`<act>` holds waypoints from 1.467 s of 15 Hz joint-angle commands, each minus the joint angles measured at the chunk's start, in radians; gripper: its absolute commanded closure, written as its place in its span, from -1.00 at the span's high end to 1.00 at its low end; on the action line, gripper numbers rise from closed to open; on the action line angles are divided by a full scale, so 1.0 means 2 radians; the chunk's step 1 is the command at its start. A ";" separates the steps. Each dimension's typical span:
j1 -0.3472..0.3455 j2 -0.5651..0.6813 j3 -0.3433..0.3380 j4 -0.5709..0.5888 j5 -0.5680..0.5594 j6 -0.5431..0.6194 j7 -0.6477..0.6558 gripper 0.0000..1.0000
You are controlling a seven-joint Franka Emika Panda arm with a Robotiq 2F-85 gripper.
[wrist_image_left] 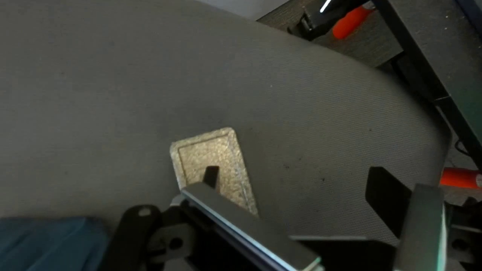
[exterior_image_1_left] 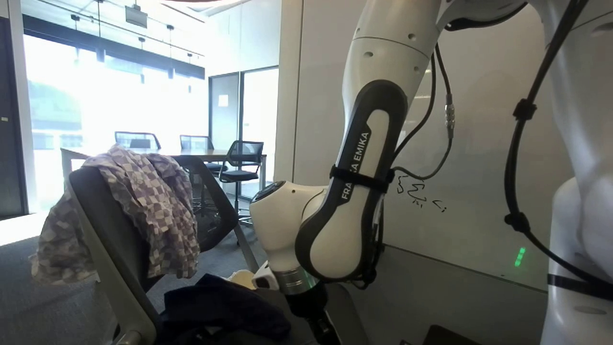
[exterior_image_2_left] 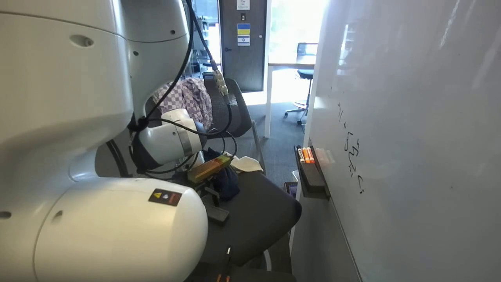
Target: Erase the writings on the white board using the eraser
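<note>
Ideally, the gripper point(wrist_image_left: 320, 205) (jaws spread wide) should shift until the eraser point(wrist_image_left: 220, 158) on the chair seat point(wrist_image_left: 131, 94) lies between them before pinching.

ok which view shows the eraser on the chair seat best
The wrist view: the eraser appears largest there, seen from above, though the hand covers part of it. An exterior view shows it as a small grey block on the seat; I cannot see it elsewhere.
</note>
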 commanded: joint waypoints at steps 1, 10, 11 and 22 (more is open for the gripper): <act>-0.023 0.025 0.011 0.039 -0.024 -0.003 -0.093 1.00; -0.075 0.068 0.003 0.054 -0.025 0.023 -0.226 1.00; -0.078 0.072 0.001 0.053 -0.026 0.032 -0.224 1.00; -0.078 0.103 -0.005 0.049 -0.024 0.118 -0.197 1.00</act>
